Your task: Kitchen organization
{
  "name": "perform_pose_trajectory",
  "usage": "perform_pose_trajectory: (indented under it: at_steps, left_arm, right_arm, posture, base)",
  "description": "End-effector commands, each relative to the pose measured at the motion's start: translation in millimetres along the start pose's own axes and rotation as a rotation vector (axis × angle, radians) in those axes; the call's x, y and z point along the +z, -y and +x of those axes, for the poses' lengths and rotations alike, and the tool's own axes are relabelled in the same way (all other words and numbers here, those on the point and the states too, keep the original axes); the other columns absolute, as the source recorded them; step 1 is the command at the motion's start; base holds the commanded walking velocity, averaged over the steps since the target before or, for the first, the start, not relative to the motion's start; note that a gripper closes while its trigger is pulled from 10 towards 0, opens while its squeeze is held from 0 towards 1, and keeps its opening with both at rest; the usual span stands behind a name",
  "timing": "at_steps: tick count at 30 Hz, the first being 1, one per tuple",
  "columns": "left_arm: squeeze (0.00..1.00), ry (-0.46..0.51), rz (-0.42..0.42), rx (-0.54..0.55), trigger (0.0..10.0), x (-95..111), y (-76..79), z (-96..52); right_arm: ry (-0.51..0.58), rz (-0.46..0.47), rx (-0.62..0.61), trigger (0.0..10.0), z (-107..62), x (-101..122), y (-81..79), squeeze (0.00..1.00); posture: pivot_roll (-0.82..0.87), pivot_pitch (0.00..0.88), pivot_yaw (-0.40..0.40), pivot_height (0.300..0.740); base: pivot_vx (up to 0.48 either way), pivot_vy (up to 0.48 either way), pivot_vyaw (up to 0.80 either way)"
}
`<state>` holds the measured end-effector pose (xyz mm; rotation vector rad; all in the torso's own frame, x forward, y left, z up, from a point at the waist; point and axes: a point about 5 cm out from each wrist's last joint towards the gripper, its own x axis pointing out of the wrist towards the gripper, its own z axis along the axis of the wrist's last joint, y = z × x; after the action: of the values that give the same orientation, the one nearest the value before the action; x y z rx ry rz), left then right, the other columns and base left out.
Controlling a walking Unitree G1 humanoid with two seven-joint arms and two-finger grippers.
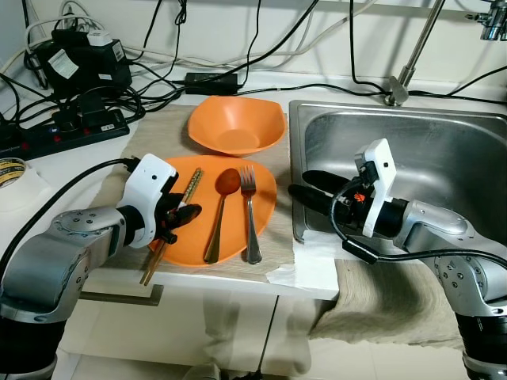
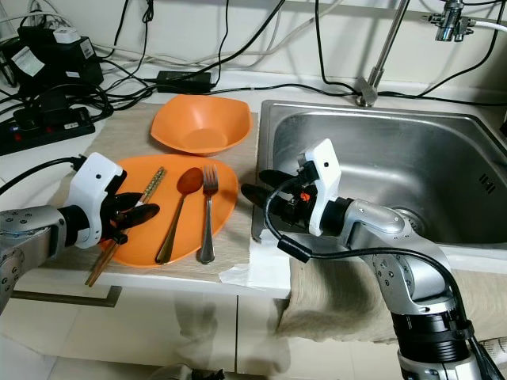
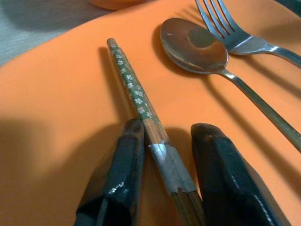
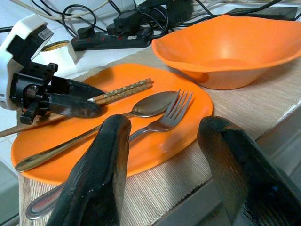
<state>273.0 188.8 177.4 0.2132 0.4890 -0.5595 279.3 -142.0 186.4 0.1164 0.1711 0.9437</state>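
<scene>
An orange plate (image 1: 265, 194) lies on a beige mat and carries a pair of wooden chopsticks (image 1: 190, 186), a spoon (image 1: 220, 214) and a fork (image 1: 249, 210). Behind it sits an orange bowl (image 1: 235, 127). My left gripper (image 1: 178, 218) is low over the plate's left side, open, with its fingers (image 3: 117, 165) straddling the chopsticks (image 3: 136, 96) near their taped end. The chopsticks still rest on the plate. My right gripper (image 1: 305, 188) hovers at the sink's left rim, wide open and empty, pointing toward the plate (image 4: 155, 150).
A steel sink (image 1: 444, 158) with a faucet (image 1: 408, 63) is on the right. A power strip (image 1: 63, 131) and tangled cables are at the back left, beside a tape roll (image 1: 12, 178). A cloth (image 1: 380, 293) hangs over the counter's front edge.
</scene>
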Motion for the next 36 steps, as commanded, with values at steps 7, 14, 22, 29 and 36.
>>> perform_pose_trajectory:
  at_steps: [7,14,22,29,36]
  left_arm:
    - [0.00,-0.047,-0.016,-0.013,0.0,-9,3.0,7.1]
    - [0.00,-0.035,-0.010,-0.039,0.0,-9,7.1,7.2]
    - [0.00,-0.001,-0.011,-0.014,0.0,-2,1.7,6.6]
    - [0.00,0.037,-0.005,0.015,0.0,6,-3.4,4.9]
    - [0.00,0.065,-0.003,0.058,0.0,14,-11.8,3.1]
  right_arm:
    - [-0.003,-0.001,0.004,10.0,0.4,-1,-3.9,0.00]
    - [-0.004,0.003,0.001,10.0,0.0,-2,-3.7,0.00]
    - [-0.004,0.006,-0.001,10.0,1.6,-2,-2.4,0.00]
    - [-0.003,0.006,-0.002,10.0,3.2,-3,-2.2,0.00]
    - [0.000,0.005,-0.011,10.0,3.9,-3,-0.7,0.00]
  posture:
    - [0.12,0.000,0.002,0.740]
    - [0.12,0.000,0.001,0.740]
    - [0.12,0.000,-0.002,0.740]
    - [0.12,0.000,-0.003,0.740]
    - [0.12,0.000,-0.002,0.740]
  base:
    - [0.000,0.000,0.00]
    - [0.000,0.000,0.00]
    - [0.000,0.000,0.00]
    - [0.000,0.000,0.00]
    - [0.000,0.000,0.00]
